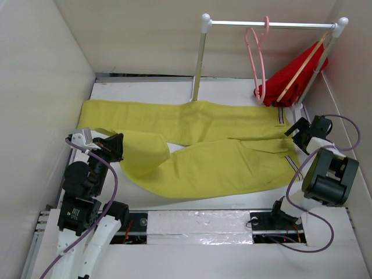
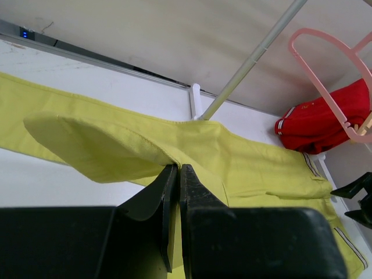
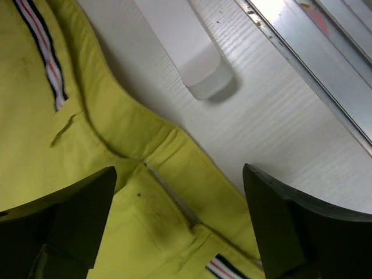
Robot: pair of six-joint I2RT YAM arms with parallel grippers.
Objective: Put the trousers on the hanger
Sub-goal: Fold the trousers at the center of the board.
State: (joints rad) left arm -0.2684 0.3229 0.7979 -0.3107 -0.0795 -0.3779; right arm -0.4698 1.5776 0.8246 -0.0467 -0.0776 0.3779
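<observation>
Left wrist view first: what is the left gripper (image 2: 177,170) doing? — Ana

Its two fingers are pressed together on a fold of the trousers (image 2: 232,151); the yellow cloth goes up into the fingers, and the folded end of one leg sticks out to the left of them. — Ben

And the right gripper (image 3: 180,174)? — Ana

In the right wrist view its fingers stand wide apart and hold nothing; the waist part of the trousers lies under them and between them; whether the fingertips touch the cloth, I cannot tell; the white foot of the rack (image 3: 203,78) stands ahead of the gripper on the table (image 3: 279,122). — Ben

Where is the hanger (image 1: 256,55)? — Ana

In the top view the pink one hangs by its hook on the metal rail (image 1: 273,24), beyond the right gripper and higher than it, well apart from the trousers; just beside it a red garment (image 1: 288,78) hangs on a wooden hanger (image 1: 302,64). — Ben

And the trousers as a whole? — Ana

They lie spread on the table between the two grippers; the striped waist is at the right gripper; one leg is folded back at the left gripper. — Ben
</observation>
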